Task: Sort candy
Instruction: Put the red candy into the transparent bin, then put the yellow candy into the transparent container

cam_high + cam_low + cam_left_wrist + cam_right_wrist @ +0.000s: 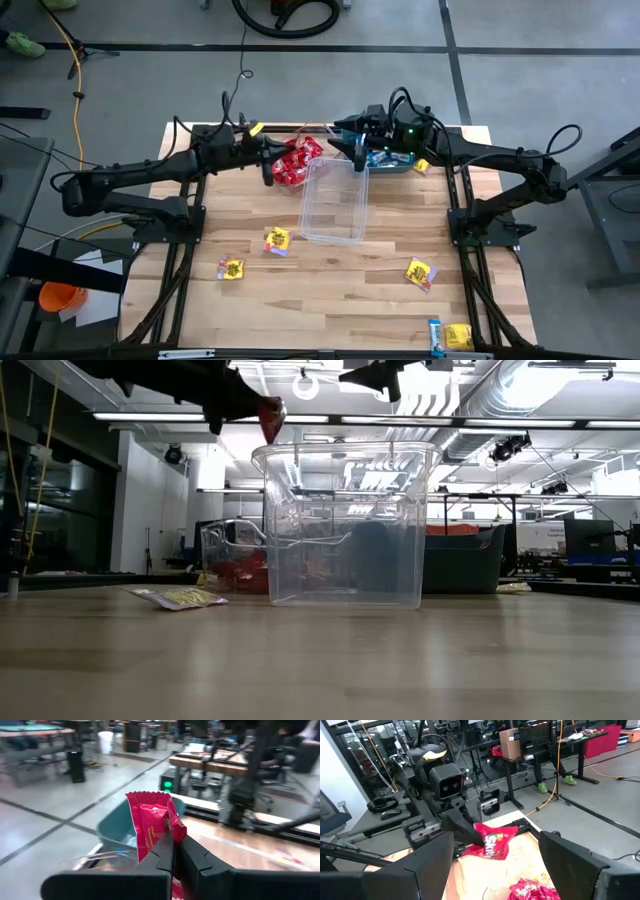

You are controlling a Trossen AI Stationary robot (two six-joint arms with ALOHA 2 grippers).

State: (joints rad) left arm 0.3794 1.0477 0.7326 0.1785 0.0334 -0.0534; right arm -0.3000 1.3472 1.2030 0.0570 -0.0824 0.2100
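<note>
High view: left gripper (268, 168) raised beside clear tub (335, 200), jaws pinching red candy packet (152, 822) over tub of red packets (297, 162). Right gripper (352, 150) nearby, jaws spread, empty. Yellow packets (277, 240) scattered on tabletop (330, 290).

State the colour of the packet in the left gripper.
Red packet, clearest in the left wrist view.
</note>
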